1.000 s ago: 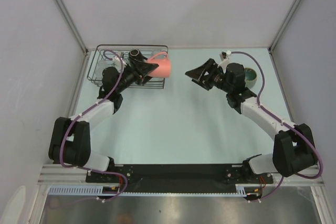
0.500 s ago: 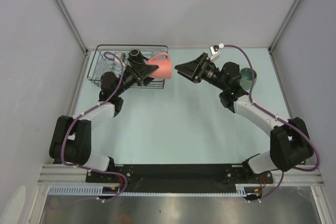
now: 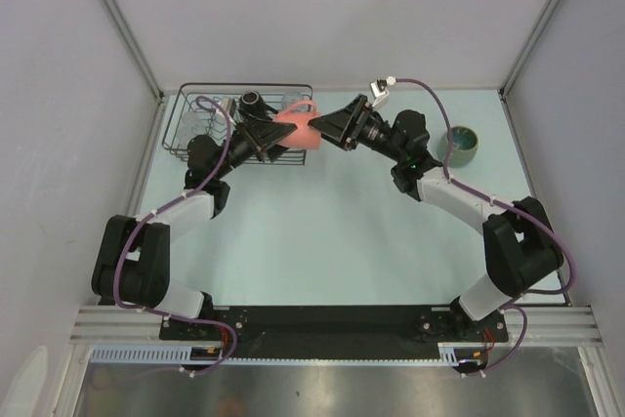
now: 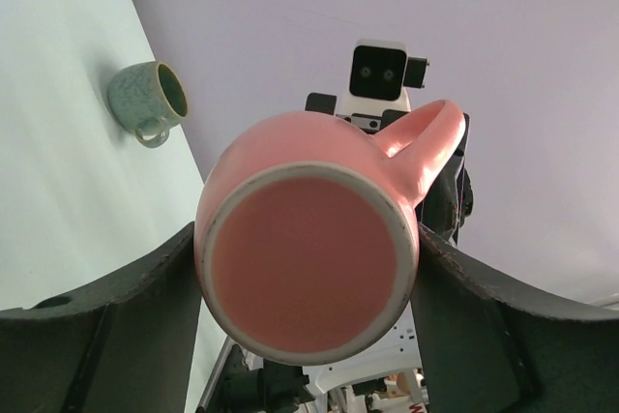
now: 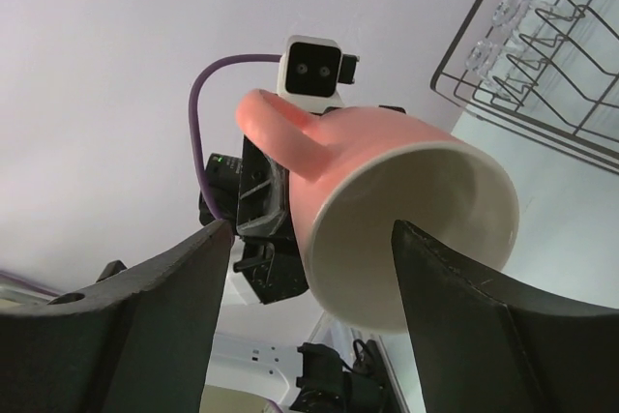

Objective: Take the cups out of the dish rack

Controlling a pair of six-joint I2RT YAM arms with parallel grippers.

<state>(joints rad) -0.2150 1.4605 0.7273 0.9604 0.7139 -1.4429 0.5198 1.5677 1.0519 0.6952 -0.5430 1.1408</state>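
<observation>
A pink ceramic cup (image 3: 303, 127) is pinched by the left gripper (image 3: 275, 132); the right gripper (image 3: 329, 125) is spread about its mouth — released early, it could be dropped.

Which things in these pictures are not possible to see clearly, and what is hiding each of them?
- Whether the right pincer touches the pink cup: too small in the top view, unclear in the right wrist view.
- Contents of the dish rack, left part: top view, the left arm and its cable cross it.
- Dish rack, right wrist view: cut off by the right edge.
- Left pincer contact: left wrist view, the cup's base covers it.
</observation>
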